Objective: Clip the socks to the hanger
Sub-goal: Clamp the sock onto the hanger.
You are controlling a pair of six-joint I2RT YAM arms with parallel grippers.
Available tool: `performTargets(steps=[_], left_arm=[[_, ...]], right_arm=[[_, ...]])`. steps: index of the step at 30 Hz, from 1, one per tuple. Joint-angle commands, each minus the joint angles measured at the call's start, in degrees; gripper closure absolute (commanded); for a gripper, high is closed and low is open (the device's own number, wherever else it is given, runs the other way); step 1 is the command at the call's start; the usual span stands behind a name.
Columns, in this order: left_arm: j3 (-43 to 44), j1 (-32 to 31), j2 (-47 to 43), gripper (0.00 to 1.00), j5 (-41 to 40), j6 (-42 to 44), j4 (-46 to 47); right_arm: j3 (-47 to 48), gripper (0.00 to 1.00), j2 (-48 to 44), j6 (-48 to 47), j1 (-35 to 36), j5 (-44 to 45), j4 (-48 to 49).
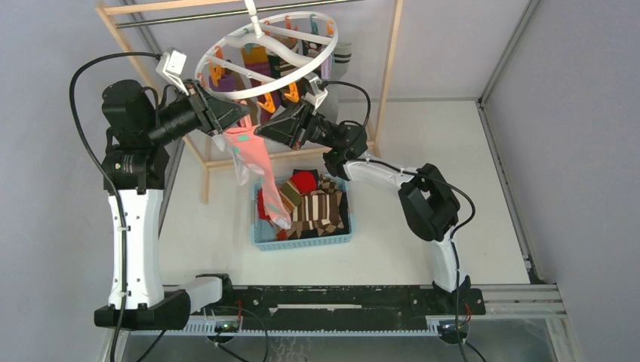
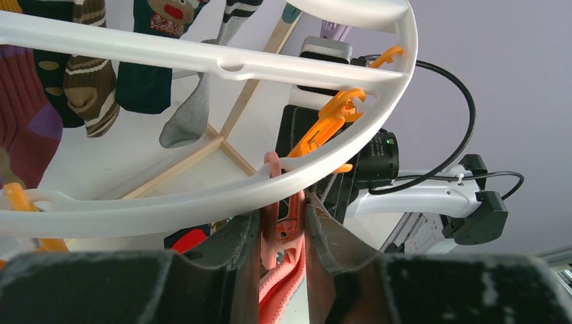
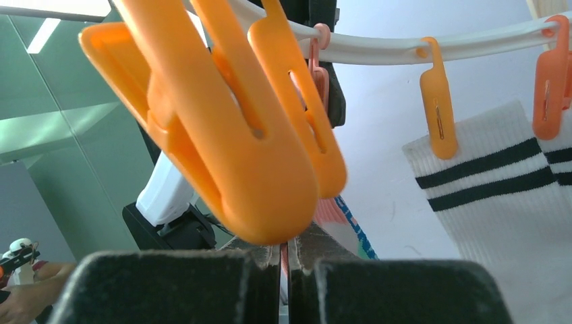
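With the left end effector (image 2: 282, 216) part-closed squeezing a pink clip (image 2: 287, 226) on the hanger (image 2: 168, 206) and the right end effector (image 3: 284, 260) pinched shut, seemingly on the pink sock (image 1: 253, 154) dangling over the basket (image 1: 302, 243), a mistimed release could drop it.

A white, flat table top (image 1: 219, 241) carries everything. Below the left gripper (image 1: 243, 118) and the right gripper (image 1: 262, 130), a blue rectangular plastic basket (image 1: 302, 243) sits flat on the surface. A light wooden rack frame (image 1: 205, 185) stands on the table, its posts to either side of the grippers. A black base rail (image 1: 332, 298) lies along the near edge, well apart from both.
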Motion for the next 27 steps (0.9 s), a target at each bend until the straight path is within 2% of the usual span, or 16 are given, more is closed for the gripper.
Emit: performTargets(steps=[1,27], left_arm=[[2.75,-0.03,-0.13,0.95,4.17,-0.76,-0.35],[3.11,-0.03,0.03,0.97,5.94,-1.13,-0.3]], right_arm=[[2.64,1.0,0.36,1.26,-0.52,2.16,3.6],[2.3,1.0,0.68,2.1,-1.61,2.29,3.6]])
